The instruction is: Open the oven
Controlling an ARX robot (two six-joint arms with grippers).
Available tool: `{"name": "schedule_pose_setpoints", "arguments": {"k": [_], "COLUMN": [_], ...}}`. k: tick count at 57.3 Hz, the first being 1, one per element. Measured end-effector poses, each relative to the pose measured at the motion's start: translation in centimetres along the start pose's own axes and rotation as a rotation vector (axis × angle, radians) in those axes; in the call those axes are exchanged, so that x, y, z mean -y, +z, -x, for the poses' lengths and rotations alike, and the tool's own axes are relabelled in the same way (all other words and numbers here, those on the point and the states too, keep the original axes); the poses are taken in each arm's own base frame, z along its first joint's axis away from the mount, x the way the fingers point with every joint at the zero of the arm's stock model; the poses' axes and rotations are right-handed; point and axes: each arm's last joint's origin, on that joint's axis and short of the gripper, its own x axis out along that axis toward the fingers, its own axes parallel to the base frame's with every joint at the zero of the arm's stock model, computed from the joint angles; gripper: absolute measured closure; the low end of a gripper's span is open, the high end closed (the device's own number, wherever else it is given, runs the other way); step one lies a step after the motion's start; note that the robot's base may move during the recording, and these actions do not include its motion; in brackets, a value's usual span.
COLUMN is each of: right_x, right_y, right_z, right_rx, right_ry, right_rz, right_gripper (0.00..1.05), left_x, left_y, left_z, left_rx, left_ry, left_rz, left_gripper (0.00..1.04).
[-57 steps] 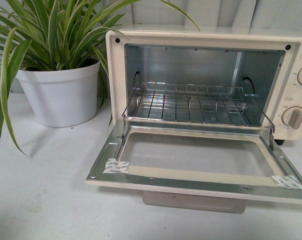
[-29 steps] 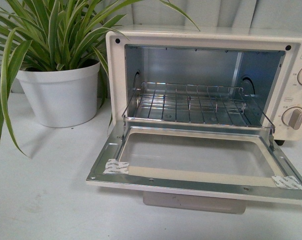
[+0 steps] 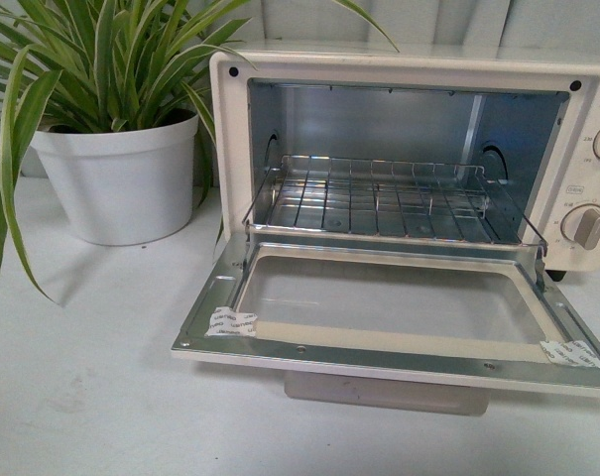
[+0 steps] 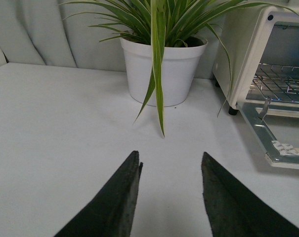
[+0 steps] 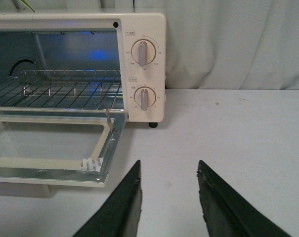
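**Oven door down, both arms clear**

The oven point(image 3: 399, 188) sits far right on the counter point(image 3: 91, 387), mouth facing the robot, long axis left-right. Only the wrist views show the left gripper point(image 4: 170, 170) and right gripper point(image 5: 168, 180): jaws spread, empty.

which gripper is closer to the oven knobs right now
Right. The right gripper sits open on the knob side of the oven, well short of the knobs. The left gripper is open by the plant, beyond the oven's far side.
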Motion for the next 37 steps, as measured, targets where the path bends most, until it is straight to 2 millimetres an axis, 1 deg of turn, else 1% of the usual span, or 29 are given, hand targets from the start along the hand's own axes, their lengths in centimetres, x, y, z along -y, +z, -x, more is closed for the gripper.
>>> {"name": "schedule_pose_setpoints", "arguments": {"k": [3, 4, 5, 8, 9, 12, 13, 19, 20, 21, 24, 37], "right_x": [0.0, 0.0, 0.0, 0.0, 0.0, 0.0, 0.0, 0.0, 0.0, 0.0, 0.0, 0.0], "right_y": [0.0, 0.0, 0.0, 0.0, 0.0, 0.0, 0.0, 0.0, 0.0, 0.0, 0.0, 0.0], "right_z": [0.0, 0.0, 0.0, 0.0, 0.0, 0.0, 0.0, 0.0, 0.0, 0.0, 0.0, 0.0], "right_rx": [0.0, 0.0, 0.0, 0.0, 0.0, 0.0, 0.0, 0.0, 0.0, 0.0, 0.0, 0.0], "right_ry": [0.0, 0.0, 0.0, 0.0, 0.0, 0.0, 0.0, 0.0, 0.0, 0.0, 0.0, 0.0], "right_rz": [0.0, 0.0, 0.0, 0.0, 0.0, 0.0, 0.0, 0.0, -0.001, -0.001, 0.0, 0.0], "right_gripper": [0.59, 0.57, 0.54, 0.45, 0.41, 0.32, 0.29, 0.11, 0.08, 0.07, 0.1, 0.09], "left_x": [0.0, 0.0, 0.0, 0.0, 0.0, 0.0, 0.0, 0.0, 0.0, 0.0, 0.0, 0.0], "left_y": [0.0, 0.0, 0.0, 0.0, 0.0, 0.0, 0.0, 0.0, 0.0, 0.0, 0.0, 0.0], "left_z": [0.0, 0.0, 0.0, 0.0, 0.0, 0.0, 0.0, 0.0, 0.0, 0.0, 0.0, 0.0], "left_rx": [0.0, 0.0, 0.0, 0.0, 0.0, 0.0, 0.0, 0.0, 0.0, 0.0, 0.0, 0.0], "left_ry": [0.0, 0.0, 0.0, 0.0, 0.0, 0.0, 0.0, 0.0, 0.0, 0.0, 0.0, 0.0], "left_rz": [0.0, 0.0, 0.0, 0.0, 0.0, 0.0, 0.0, 0.0, -0.001, 0.0, 0.0, 0.0], "left_gripper": [0.55, 0.51, 0.49, 0.38, 0.37, 0.26, 0.24, 0.05, 0.05, 0.05, 0.07, 0.06]}}
